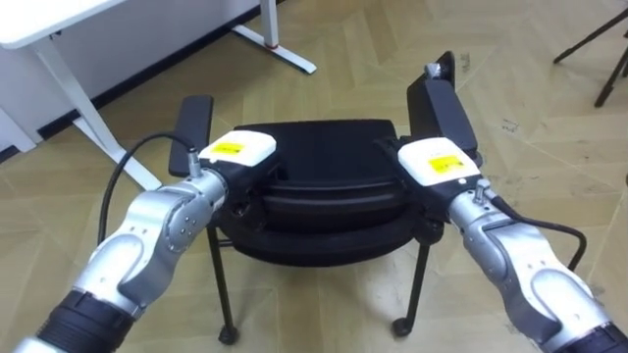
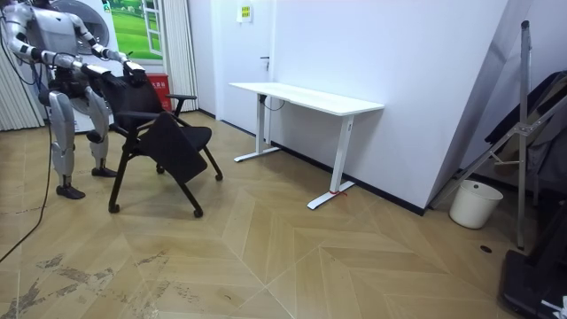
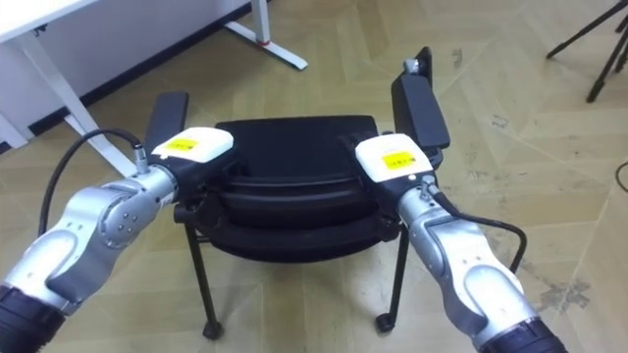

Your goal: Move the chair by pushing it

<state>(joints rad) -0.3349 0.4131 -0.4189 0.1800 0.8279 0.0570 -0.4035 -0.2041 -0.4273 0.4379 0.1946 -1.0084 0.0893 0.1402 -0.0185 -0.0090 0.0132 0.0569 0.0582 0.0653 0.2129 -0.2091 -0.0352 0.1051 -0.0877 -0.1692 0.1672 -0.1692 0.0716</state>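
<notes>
Pushing step: left robot hand [image 1: 238, 153], right robot hand [image 1: 444, 161] on chair [image 1: 324, 147] back; grip could not be told. Next likely needed even forward shove.

White desk [image 2: 306, 96], pale wall [image 2: 399, 53], herringbone floor [image 2: 292, 257] (seemingly wood)

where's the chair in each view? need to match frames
Left eye view: chair at centre, seen from above and behind.
Room view: chair at the left, in front of the robot.
Right eye view: chair just left of centre.
Shared landmark: white desk, upper left in both eye views.
</notes>
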